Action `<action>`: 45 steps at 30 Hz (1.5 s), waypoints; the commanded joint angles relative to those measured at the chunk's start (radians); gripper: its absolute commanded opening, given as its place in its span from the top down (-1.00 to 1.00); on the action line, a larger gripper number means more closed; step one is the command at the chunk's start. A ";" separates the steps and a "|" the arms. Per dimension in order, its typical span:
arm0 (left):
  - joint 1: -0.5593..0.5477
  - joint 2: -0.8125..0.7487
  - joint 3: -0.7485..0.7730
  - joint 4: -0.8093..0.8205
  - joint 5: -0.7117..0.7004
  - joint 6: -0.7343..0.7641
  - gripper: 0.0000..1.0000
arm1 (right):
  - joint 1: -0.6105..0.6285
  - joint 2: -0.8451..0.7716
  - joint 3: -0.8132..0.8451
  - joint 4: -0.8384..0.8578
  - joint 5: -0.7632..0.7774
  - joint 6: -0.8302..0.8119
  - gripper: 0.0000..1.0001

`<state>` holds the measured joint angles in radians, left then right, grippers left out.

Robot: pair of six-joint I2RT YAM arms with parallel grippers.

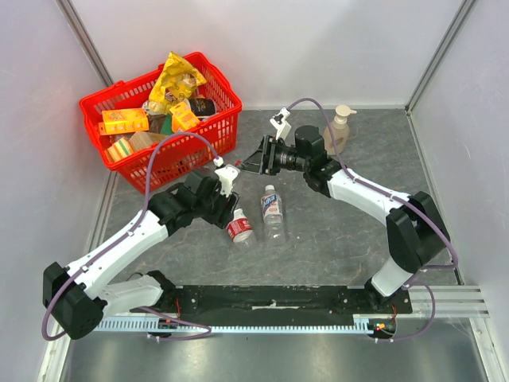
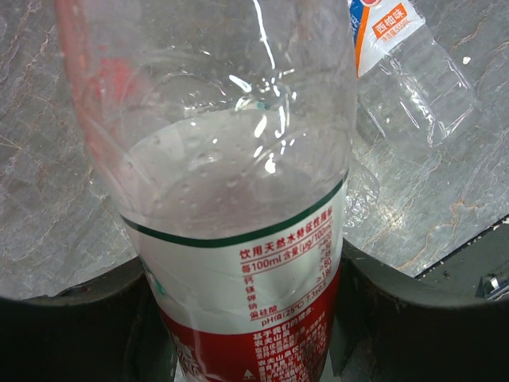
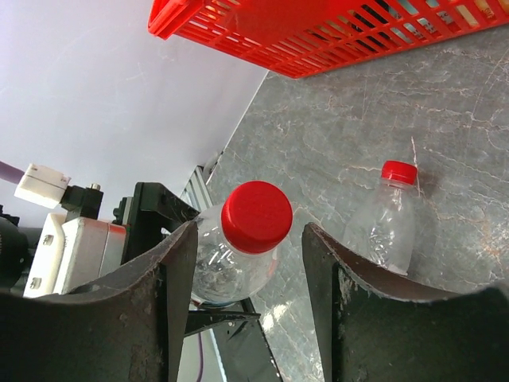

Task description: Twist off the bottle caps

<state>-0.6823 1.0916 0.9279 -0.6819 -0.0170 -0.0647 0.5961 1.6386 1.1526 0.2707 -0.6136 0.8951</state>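
My left gripper (image 1: 227, 181) is shut on a clear bottle (image 2: 238, 199), gripped at its red-and-white label and held above the table. Its red cap (image 3: 256, 216) points at my right gripper (image 1: 253, 161). In the right wrist view the right gripper (image 3: 250, 232) is open, with a finger on each side of the cap and a gap on both sides. A second bottle (image 1: 239, 228) and a third (image 1: 273, 212) lie on the table below. One loose bottle shows a red cap (image 3: 398, 171). Another loose bottle (image 2: 413, 72) shows in the left wrist view.
A red basket (image 1: 231, 119) full of packaged goods stands at the back left. A beige pump soap bottle (image 1: 340, 127) stands at the back right. White walls close in the table on three sides.
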 commanded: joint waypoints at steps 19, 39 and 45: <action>0.000 -0.015 -0.001 0.035 0.040 0.040 0.12 | 0.004 0.017 0.004 0.203 -0.043 0.142 0.25; 0.001 -0.140 0.000 0.122 0.149 -0.035 -0.70 | -0.005 -0.128 -0.215 0.347 0.027 0.126 1.00; 0.000 -0.118 -0.001 0.226 0.245 -0.101 -0.81 | -0.005 -0.218 -0.370 0.507 0.141 0.246 1.00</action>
<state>-0.6823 0.9615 0.9092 -0.5735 0.1410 -0.1009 0.5919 1.4921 0.8425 0.6178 -0.5613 1.0657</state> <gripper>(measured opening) 0.897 0.382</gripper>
